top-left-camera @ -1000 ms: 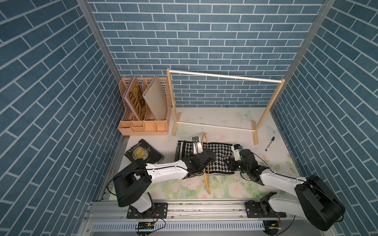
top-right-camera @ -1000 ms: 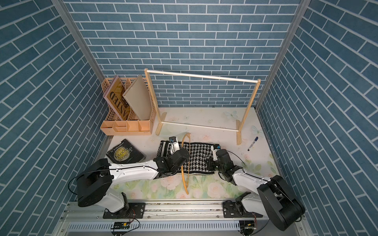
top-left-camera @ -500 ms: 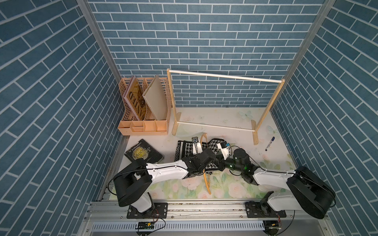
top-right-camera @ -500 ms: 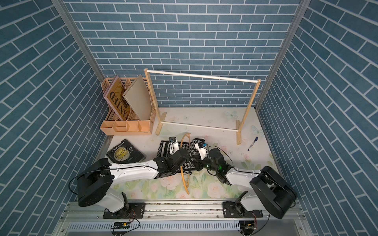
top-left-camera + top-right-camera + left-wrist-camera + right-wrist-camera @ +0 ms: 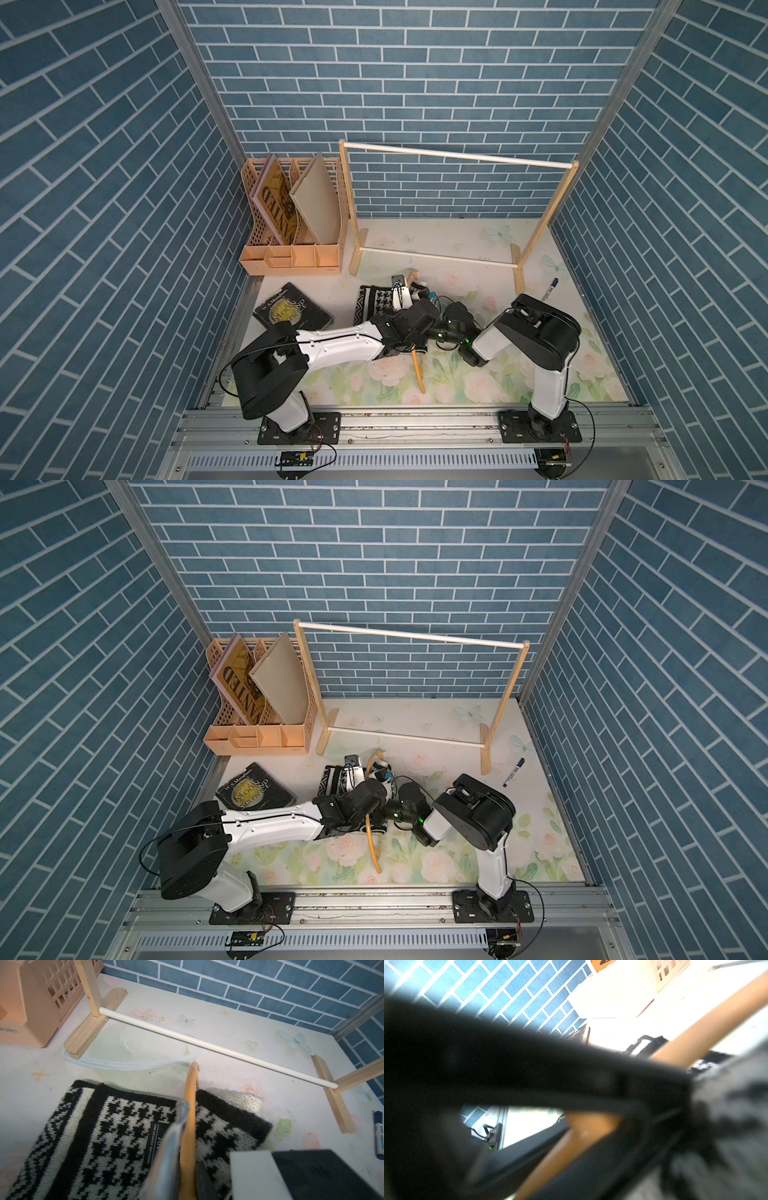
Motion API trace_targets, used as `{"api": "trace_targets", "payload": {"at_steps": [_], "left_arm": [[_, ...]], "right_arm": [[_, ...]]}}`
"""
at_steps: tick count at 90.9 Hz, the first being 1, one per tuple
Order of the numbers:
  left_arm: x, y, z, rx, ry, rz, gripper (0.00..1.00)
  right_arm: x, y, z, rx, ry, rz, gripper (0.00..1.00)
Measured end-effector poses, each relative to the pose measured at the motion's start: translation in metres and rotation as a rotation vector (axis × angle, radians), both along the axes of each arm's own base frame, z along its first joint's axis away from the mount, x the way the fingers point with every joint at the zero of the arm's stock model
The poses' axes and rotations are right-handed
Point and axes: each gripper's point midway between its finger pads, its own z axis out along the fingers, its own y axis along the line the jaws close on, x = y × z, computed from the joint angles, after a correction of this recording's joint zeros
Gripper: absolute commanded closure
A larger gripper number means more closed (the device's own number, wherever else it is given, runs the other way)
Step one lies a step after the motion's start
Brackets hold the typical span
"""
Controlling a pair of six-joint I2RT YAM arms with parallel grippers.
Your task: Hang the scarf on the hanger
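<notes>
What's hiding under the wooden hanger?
The houndstooth scarf lies under the hanger, whose tip pokes past it over the flowery table. The robot's arms cover the hanger's middle, so what's underneath there can't be seen.

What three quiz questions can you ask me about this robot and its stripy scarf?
1. True or false: the slim light-wood hanger hangs on the tall wooden rail rack.
2. Fill in: the left gripper is shut on the ____.
3. Pick one: the black-and-white houndstooth knit scarf lies mostly on (A) the floral table, (B) the peach file organizer, (C) the dark book.

Key:
1. False. It is down low over the table.
2. hanger
3. A
</notes>
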Motion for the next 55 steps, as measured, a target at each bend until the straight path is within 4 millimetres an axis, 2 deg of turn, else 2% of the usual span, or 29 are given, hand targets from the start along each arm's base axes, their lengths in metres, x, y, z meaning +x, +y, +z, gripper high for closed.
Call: {"api": "trace_targets", "payload": {"at_steps": [2,9,16,29,39,55], "left_arm": [[0.000,0.001,0.000,0.004,0.001,0.002,1.00],[0.001,0.002,-0.001,0.014,0.000,0.006,1.00],[0.002,0.001,0.000,0.025,-0.009,0.007,1.00],[0.003,-0.003,0.003,0.034,-0.016,-0.004,1.00],[0.003,-0.004,0.002,0.039,-0.015,-0.006,1.00],[0.004,-0.005,0.000,0.038,-0.016,-0.005,1.00]], "right_arm": [[0.001,0.002,-0.001,0.007,0.004,0.001,0.98],[0.001,0.005,-0.003,0.031,0.020,0.000,0.67],[0.003,0.003,-0.003,0.039,0.030,-0.014,0.52],[0.007,-0.011,-0.007,-0.003,0.031,-0.085,0.35],[0.001,-0.029,-0.007,-0.064,0.005,-0.121,0.22],[-0.011,-0.049,-0.007,-0.142,-0.054,-0.143,0.17]]}}
